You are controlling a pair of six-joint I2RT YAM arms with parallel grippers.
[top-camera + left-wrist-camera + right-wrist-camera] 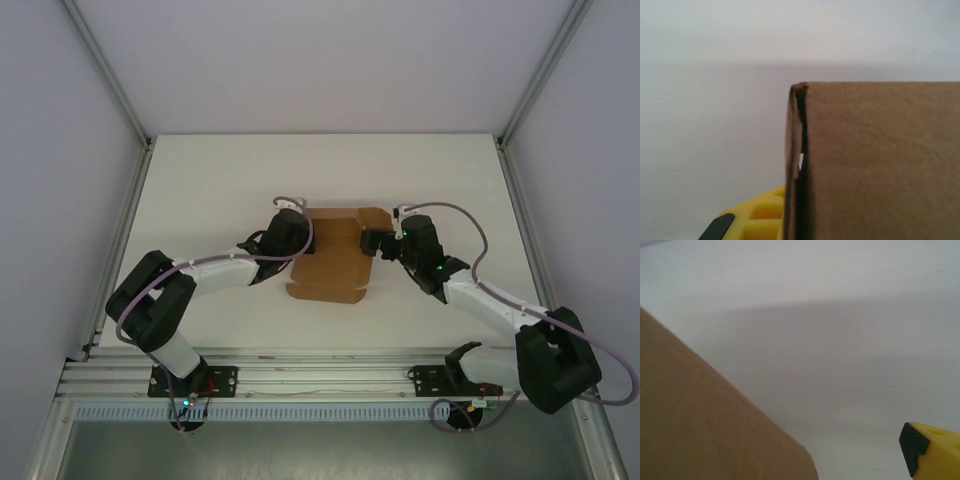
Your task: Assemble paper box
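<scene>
**Paper box part-folded, both arms at its sides**

The paper box (335, 262) sits mid-table (220, 180), between the two grippers. Its left wall stands upright and doubled over. The near panel lies flat toward the arm bases and nothing is closed over, so I judge most of the folding is left.

The left gripper (300, 232) is closed, apparently pinching that left wall, with one yellow finger (757, 217) against the cardboard. The right gripper (372, 243) is spread wide at the box's right edge, gripping nothing, its finger (932, 447) apart from the cardboard.
</scene>
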